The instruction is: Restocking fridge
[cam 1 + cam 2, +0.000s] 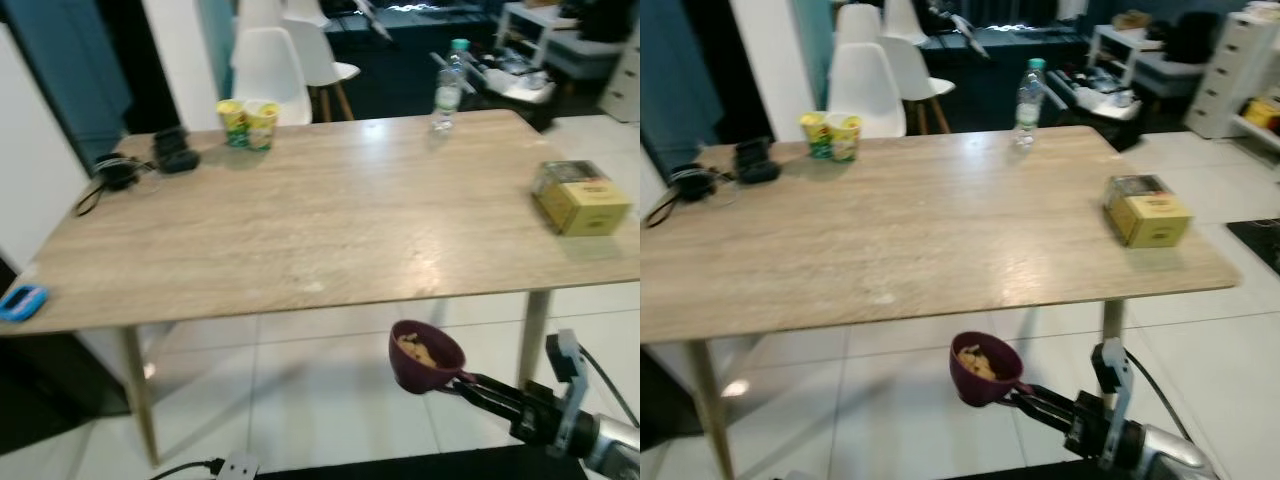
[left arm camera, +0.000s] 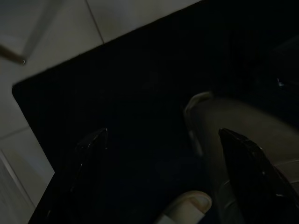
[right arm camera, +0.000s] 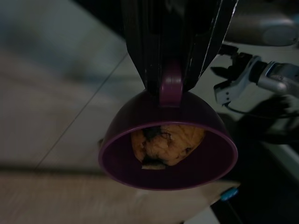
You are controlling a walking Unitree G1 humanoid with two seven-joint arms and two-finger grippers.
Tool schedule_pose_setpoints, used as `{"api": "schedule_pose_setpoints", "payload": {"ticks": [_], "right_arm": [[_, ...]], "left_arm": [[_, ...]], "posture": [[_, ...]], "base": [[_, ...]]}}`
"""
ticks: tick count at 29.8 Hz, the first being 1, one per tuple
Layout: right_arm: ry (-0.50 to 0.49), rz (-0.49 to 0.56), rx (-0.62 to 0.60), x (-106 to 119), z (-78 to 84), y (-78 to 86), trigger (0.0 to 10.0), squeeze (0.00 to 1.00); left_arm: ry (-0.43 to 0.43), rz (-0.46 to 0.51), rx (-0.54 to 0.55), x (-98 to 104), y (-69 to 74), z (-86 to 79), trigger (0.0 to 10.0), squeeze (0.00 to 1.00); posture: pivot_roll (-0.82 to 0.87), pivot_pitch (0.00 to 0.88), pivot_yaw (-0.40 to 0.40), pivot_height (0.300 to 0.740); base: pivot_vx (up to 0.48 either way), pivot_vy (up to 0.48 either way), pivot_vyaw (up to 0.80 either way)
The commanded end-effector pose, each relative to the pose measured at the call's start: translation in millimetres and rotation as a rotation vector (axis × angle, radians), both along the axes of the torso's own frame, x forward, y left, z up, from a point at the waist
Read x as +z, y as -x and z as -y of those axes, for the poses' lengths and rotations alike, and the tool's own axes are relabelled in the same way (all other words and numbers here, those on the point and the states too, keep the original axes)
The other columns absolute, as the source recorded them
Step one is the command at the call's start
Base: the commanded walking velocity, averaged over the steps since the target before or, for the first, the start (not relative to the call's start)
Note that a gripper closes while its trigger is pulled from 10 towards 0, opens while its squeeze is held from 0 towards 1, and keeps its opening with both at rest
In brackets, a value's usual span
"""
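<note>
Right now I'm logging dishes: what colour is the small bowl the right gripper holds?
Dark purple bowl, clearest in the right wrist view; right gripper clamps its handle.

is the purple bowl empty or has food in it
Has food: the purple bowl, held by the right gripper, contains a brownish lump.

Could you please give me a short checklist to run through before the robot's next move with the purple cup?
1. Grip: the right gripper is shut on the handle of the purple cup: ok.
2. Cup level: it sits about upright, the food inside it: ok.
3. Height: the cup hangs in front of the edge of the table; whether it must rise before going over the top: cannot tell.
4. Landing spot: the near middle of the table is bare; the yellow box, the water bottle and the yellow cups stand far off: ok.
5. Fridge: where it stands: cannot tell.
6. Left gripper: open, idle above a dark mat: ok.
</note>
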State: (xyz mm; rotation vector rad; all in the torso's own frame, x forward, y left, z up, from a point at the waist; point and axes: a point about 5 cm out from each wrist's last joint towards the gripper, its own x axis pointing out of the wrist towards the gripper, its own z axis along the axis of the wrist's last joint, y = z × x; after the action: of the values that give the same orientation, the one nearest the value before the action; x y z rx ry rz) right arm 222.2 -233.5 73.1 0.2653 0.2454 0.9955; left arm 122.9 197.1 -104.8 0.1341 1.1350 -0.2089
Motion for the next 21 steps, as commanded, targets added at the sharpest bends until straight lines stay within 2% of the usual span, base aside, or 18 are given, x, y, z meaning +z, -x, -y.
{"api": "schedule_pose_setpoints", "payload": {"ticks": [1, 8, 14, 21], "right_arm": [[-0.002, 0.069, 0.052, 10, -8.4, -3.4, 10.0, 0.0], [0.084, 0.201, 0.104, 31, -19.3, -13.7, 10.0, 0.0], [0.128, 0.227, 0.102, 34, -18.9, -17.0, 10.0, 0.0], [0.208, 0.196, 0.046, 22, -9.9, -17.7, 10.0, 0.0]], "left_arm": [[-0.006, -0.022, -0.002, -2, 5.4, -1.9, 10.0, 0.0], [-0.005, -0.02, -0.005, -1, 4.6, -4.6, 10.0, 0.0], [0.003, -0.007, -0.011, 1, 0.5, -5.0, 10.0, 0.0], [0.021, 0.01, -0.031, 1, -5.8, 8.2, 10.0, 0.0]], "posture": [[0.04, 0.0, 0.019, 0.74], [0.05, 0.0, 0.012, 0.74], [0.05, 0.0, 0.011, 0.74], [0.04, 0.0, 0.016, 0.74]], "base": [[0.0, 0.0, -0.77], [0.0, 0.0, -0.77], [0.0, 0.0, -0.77], [0.0, 0.0, -0.77]]}}
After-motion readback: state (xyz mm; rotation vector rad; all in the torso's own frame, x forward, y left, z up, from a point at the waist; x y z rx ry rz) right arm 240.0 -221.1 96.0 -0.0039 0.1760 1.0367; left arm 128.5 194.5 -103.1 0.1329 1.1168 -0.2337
